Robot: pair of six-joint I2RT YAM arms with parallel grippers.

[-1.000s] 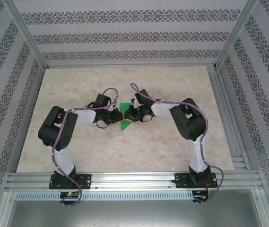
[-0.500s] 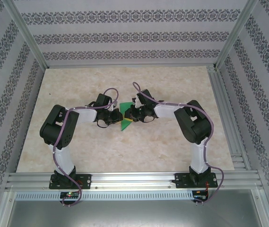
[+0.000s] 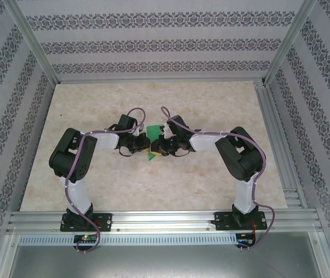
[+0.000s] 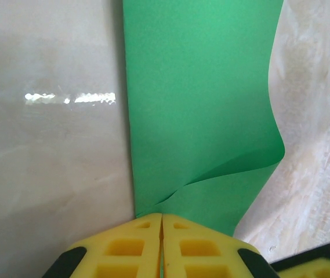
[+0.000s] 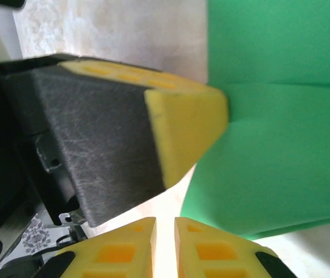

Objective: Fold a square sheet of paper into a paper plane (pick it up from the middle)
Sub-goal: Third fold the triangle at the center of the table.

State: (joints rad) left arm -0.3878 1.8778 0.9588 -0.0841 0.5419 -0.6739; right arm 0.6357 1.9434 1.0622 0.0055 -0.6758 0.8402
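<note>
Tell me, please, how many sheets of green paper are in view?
1. The green sheet is at the middle of the table, and the left gripper is shut on its near edge. In the top view the grippers cover part of it.

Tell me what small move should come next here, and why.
Probably the right gripper should ease sideways onto the green paper and close on it. The left gripper is shut on the paper's edge, and the paper buckles just beyond its fingers. The right gripper's fingers stand slightly apart beside the paper with nothing between them.
</note>
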